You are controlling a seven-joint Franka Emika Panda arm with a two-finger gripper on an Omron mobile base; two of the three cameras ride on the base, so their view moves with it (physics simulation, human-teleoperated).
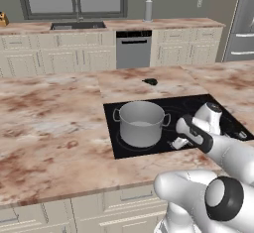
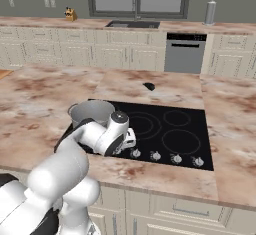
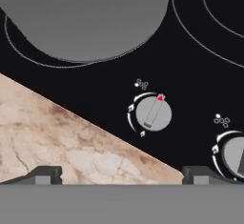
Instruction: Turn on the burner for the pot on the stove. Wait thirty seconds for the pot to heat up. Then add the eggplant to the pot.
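The grey steel pot (image 1: 141, 123) stands lidless on the left front zone of the black stove (image 1: 198, 105); I also see this pot (image 2: 92, 111) from the right. A thin grey ring marks the burner (image 3: 47, 65) under the pot (image 3: 86, 23), and it looks dark. The small dark eggplant (image 1: 150, 82) lies on the counter behind the stove, and the eggplant (image 2: 149, 86) rests apart from everything. My gripper (image 3: 121, 178) hangs open just above the stove's front edge, fingertips (image 3: 45, 175) wide apart, with a silver knob (image 3: 153, 113) right ahead of it. Nothing is held.
More silver knobs (image 2: 176, 158) line the stove's front edge, with further ring zones (image 2: 180, 141) to the right of the pot. Marble counter (image 1: 49, 128) surrounds the stove. Sink (image 2: 132, 24), dishwasher (image 2: 184, 54) and a steel canister (image 1: 148, 10) stand along the far wall.
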